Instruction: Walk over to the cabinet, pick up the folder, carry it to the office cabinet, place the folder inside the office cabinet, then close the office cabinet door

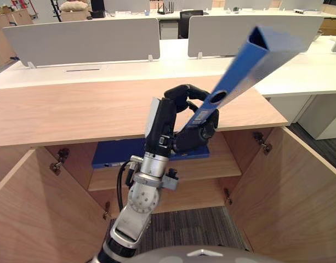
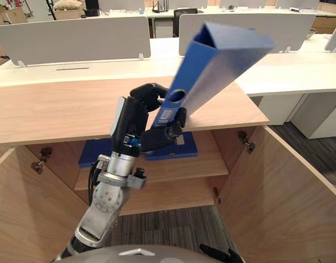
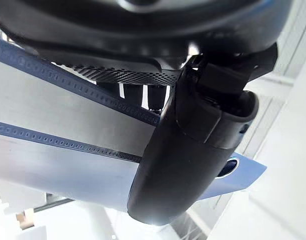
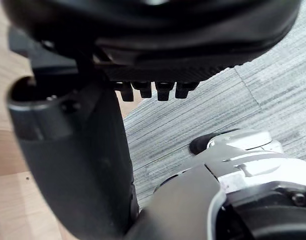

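Nearest you, the left hand (image 1: 166, 123) curls fingers and thumb round the lower end of the blue folder (image 1: 247, 63), which tilts up and away above the cabinet top (image 1: 74, 109), not yet inside; gripped so low, its long free end may swing or slip; lowering it, you could catch the top's front edge, or land it on the second blue folder (image 1: 115, 152) lying on the shelf (image 1: 214, 167); of the right hand (image 4: 143, 30) you cannot tell the fingers' state.

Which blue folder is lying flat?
The shelf folder lies flat inside the open cabinet. The held folder sticks up at a slant, gripped by the left hand.
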Robot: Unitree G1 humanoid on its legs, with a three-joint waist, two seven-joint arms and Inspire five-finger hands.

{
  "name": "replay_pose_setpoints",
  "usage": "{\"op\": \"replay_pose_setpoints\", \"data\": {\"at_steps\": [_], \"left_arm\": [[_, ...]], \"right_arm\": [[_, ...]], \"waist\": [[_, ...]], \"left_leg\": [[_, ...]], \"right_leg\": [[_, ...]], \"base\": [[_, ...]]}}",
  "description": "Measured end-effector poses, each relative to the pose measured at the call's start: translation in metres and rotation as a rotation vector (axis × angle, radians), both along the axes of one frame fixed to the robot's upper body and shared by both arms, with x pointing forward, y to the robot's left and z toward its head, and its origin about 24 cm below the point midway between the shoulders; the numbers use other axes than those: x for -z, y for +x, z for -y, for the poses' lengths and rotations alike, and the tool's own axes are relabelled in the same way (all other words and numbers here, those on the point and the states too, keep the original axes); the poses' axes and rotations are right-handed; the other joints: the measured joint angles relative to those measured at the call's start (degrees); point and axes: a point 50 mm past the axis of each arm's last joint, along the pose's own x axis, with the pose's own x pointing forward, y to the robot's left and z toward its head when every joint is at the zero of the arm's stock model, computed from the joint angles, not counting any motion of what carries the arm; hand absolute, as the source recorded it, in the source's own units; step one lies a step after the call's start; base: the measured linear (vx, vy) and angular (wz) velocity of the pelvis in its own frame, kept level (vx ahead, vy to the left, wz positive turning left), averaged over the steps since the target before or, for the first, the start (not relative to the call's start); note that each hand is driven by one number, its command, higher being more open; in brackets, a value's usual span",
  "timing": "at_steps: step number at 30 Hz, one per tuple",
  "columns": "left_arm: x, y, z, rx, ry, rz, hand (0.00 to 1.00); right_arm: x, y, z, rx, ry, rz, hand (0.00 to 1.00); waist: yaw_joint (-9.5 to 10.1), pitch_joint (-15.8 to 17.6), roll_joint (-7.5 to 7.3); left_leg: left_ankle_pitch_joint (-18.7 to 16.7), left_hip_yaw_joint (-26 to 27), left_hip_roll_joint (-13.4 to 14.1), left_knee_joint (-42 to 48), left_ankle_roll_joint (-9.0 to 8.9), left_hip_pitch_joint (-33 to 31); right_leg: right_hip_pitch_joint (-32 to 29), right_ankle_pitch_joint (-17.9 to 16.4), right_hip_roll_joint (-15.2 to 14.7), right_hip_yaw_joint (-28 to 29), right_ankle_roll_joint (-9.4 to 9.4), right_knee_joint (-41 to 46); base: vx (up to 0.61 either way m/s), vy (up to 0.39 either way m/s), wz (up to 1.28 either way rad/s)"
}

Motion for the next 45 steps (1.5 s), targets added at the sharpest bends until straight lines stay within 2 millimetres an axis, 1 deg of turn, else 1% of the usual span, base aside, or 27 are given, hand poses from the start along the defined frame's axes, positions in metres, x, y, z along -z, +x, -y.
{"op": "replay_pose_setpoints", "data": {"at_steps": [3, 5, 9, 11, 12, 14, 15, 16, 17, 18, 20, 21, 23, 26, 29, 31, 33, 34, 35, 36, 38, 41, 45], "left_arm": [[-0.003, 0.0, -0.003, 0.075, -0.119, -0.04, 0.0], [-0.007, -0.001, -0.007, 0.118, -0.193, -0.049, 0.0], [-0.006, -0.006, -0.016, 0.14, -0.258, -0.063, 0.0], [0.002, -0.009, -0.023, 0.154, -0.309, -0.115, 0.0], [0.005, -0.01, -0.025, 0.158, -0.323, -0.135, 0.0], [0.019, -0.015, -0.031, 0.16, -0.368, -0.214, 0.0], [0.022, -0.016, -0.032, 0.162, -0.374, -0.233, 0.0], [0.027, -0.018, -0.035, 0.162, -0.379, -0.268, 0.0], [0.033, -0.021, -0.037, 0.155, -0.383, -0.3, 0.0], [0.035, -0.022, -0.038, 0.153, -0.387, -0.314, 0.0], [0.042, -0.025, -0.043, 0.152, -0.407, -0.356, 0.0], [0.043, -0.025, -0.044, 0.149, -0.406, -0.362, 0.0], [0.047, -0.028, -0.05, 0.137, -0.416, -0.376, 0.0], [0.049, -0.029, -0.057, 0.118, -0.41, -0.379, 0.0], [0.052, -0.032, -0.067, 0.075, -0.4, -0.383, 0.0], [0.053, -0.033, -0.07, 0.068, -0.396, -0.383, 0.0], [0.053, -0.033, -0.071, 0.065, -0.392, -0.38, 0.0], [0.053, -0.033, -0.072, 0.066, -0.391, -0.379, 0.0], [0.053, -0.033, -0.072, 0.069, -0.386, -0.373, 0.0], [0.053, -0.033, -0.073, 0.069, -0.385, -0.372, 0.0], [0.052, -0.033, -0.076, 0.065, -0.377, -0.362, 0.0], [0.052, -0.033, -0.08, 0.054, -0.367, -0.352, 0.0], [0.052, -0.033, -0.082, 0.062, -0.356, -0.343, 0.0]], "right_arm": [[-0.002, 0.007, 0.0, 0.015, 0.002, 0.038, 1.0], [-0.005, 0.016, -0.003, -0.018, 0.0, 0.081, 1.0], [-0.01, 0.033, -0.009, -0.021, 0.006, 0.17, 1.0], [-0.016, 0.049, -0.015, -0.023, 0.017, 0.246, 1.0], [-0.019, 0.053, -0.017, -0.024, 0.019, 0.269, 1.0], [-0.029, 0.072, -0.02, -0.036, 0.02, 0.364, 1.0], [-0.033, 0.077, -0.02, -0.039, 0.019, 0.392, 1.0], [-0.041, 0.086, -0.02, -0.045, 0.016, 0.447, 1.0], [-0.049, 0.094, -0.019, -0.049, 0.007, 0.502, 1.0], [-0.054, 0.099, -0.018, -0.051, 0.002, 0.532, 1.0], [-0.072, 0.115, -0.017, -0.052, -0.016, 0.641, 1.0], [-0.076, 0.119, -0.017, -0.049, -0.019, 0.668, 1.0], [-0.096, 0.129, -0.016, -0.025, -0.019, 0.786, 1.0], [-0.116, 0.136, -0.016, -0.026, -0.027, 0.888, 1.0], [-0.146, 0.145, -0.016, -0.009, -0.003, 1.058, 1.0], [-0.158, 0.147, -0.017, 0.003, 0.011, 1.122, 1.0], [-0.177, 0.152, -0.018, 0.004, 0.022, 1.224, 1.0], [-0.181, 0.153, -0.018, 0.008, 0.03, 1.25, 1.0], [-0.193, 0.155, -0.018, -0.004, 0.023, 1.309, 1.0], [-0.195, 0.155, -0.018, -0.007, 0.022, 1.319, 1.0], [-0.214, 0.156, -0.018, -0.025, 0.016, 1.413, 1.0], [-0.234, 0.157, -0.016, -0.033, 0.014, 1.508, 1.0], [-0.253, 0.162, -0.014, -0.088, -0.006, 1.6, 1.0]], "waist": [[0.06, -0.55, -0.27], [0.06, -1.11, -0.38], [0.06, -1.37, -0.55], [0.16, -1.37, -0.58], [0.17, -1.36, -0.59], [0.3, -1.37, -0.66], [0.35, -1.34, -0.7], [0.44, -1.26, -0.68], [0.45, -1.1, -0.96], [0.46, -1.06, -0.99], [0.46, -0.65, -1.51], [0.46, -0.52, -1.67], [0.46, -0.29, -1.99], [0.46, -0.19, -1.91], [0.42, 0.75, -1.56], [0.42, 0.86, -1.5], [0.4, 1.02, -1.44], [0.39, 1.12, -1.42], [0.4, 1.32, -1.37], [0.4, 1.36, -1.35], [0.37, 1.74, -1.18], [0.3, 1.88, -1.1], [0.3, 1.96, -0.97]], "left_leg": [[0.0, 0.16, 0.18, 0.08, 0.0, 0.08], [0.0, 0.24, 0.19, 0.07, 0.0, 0.14], [0.0, 0.28, 0.19, 0.07, 0.0, 0.12], [0.0, 0.26, 0.13, 0.08, 0.0, 0.07], [0.0, 0.26, 0.09, 0.08, 0.0, 0.06], [0.0, 0.21, -0.01, 0.12, 0.01, -0.35], [0.01, 0.17, -0.02, 0.19, 0.01, -0.56], [0.01, 0.09, -0.04, 0.27, 0.01, -0.72], [0.0, 0.08, -0.02, 0.27, 0.01, -0.74], [0.0, 0.06, -0.02, 0.26, 0.01, -0.75], [0.0, -0.01, -0.01, 0.28, 0.01, -0.86], [0.0, -0.02, 0.0, 0.28, 0.02, -0.88], [-0.02, -0.04, -0.04, 0.28, 0.05, -1.23], [-0.03, -0.05, -0.1, 0.29, 0.07, -1.68], [-0.03, -0.05, -0.09, 0.31, 0.07, -1.54], [-0.03, -0.05, -0.06, 0.31, 0.07, -1.54], [-0.06, -0.02, -0.06, 0.31, 0.11, -1.52], [-0.06, -0.01, -0.08, 0.31, 0.12, -1.52], [-0.08, 0.03, -0.1, 0.33, 0.14, -1.49], [-0.08, 0.05, -0.1, 0.33, 0.14, -1.48], [-0.09, 0.21, -0.09, 0.38, 0.15, -1.41], [-0.13, 0.39, -0.04, 0.42, 0.12, -1.36], [-0.72, 1.33, 0.06, 1.13, 0.11, -1.26]], "right_leg": [[-0.06, 0.0, 0.0, 0.19, -0.01, 0.17], [-0.07, 0.0, 0.0, 0.28, -0.01, 0.22], [-0.13, 0.0, 0.02, 0.3, -0.01, 0.22], [-0.14, 0.03, 0.03, 0.29, 0.0, 0.21], [-0.14, 0.03, 0.03, 0.29, 0.01, 0.21], [-0.49, 0.06, 0.0, 0.24, 0.01, 0.19], [-0.63, 0.09, -0.02, 0.21, 0.03, 0.19], [-0.72, 0.11, -0.03, 0.13, 0.04, 0.18], [-0.7, 0.11, -0.01, 0.11, 0.04, 0.12], [-0.69, 0.11, -0.01, 0.09, 0.04, 0.1], [-0.72, 0.11, -0.01, 0.02, 0.04, 0.05], [-0.73, 0.11, 0.0, 0.01, 0.04, 0.04], [-1.02, 0.11, -0.04, -0.01, 0.04, 0.01], [-1.56, 0.12, -0.1, -0.01, 0.04, 0.03], [-1.59, 0.12, -0.09, -0.02, 0.05, 0.01], [-1.64, 0.12, -0.06, -0.02, 0.04, 0.01], [-1.65, 0.12, -0.06, 0.0, 0.04, 0.0], [-1.65, 0.12, -0.08, 0.01, 0.04, 0.01], [-1.66, 0.12, -0.09, 0.06, 0.04, 0.03], [-1.66, 0.12, -0.09, 0.08, 0.04, 0.04], [-1.7, 0.14, -0.06, 0.23, 0.04, 0.05], [-1.77, 0.17, 0.02, 0.4, 0.02, 0.06], [-1.85, 0.32, 0.13, 1.38, 0.06, 0.06]], "base": [[-0.01, -0.005, -0.01], [0.0, 0.0, 0.0], [0.0, 0.0, 0.0], [0.0, 0.0, 0.0], [0.0, 0.0, 0.0], [0.0, 0.0, 0.0], [0.0, 0.0, 0.0], [0.0, 0.0, 0.0], [0.0, 0.0, 0.0], [0.0, 0.0, 0.0], [0.0, 0.0, 0.0], [0.0, 0.0, 0.0], [0.0, 0.0, 0.0], [0.0, 0.0, 0.0], [0.0, 0.0, 0.0], [0.0, 0.0, 0.0], [0.0, 0.0, 0.0], [0.0, 0.0, 0.0], [0.0, 0.0, 0.0], [0.0, 0.0, 0.0], [-0.01, -0.011, -0.03], [0.0, -0.005, -0.01], [0.0, -0.005, -0.12]]}}
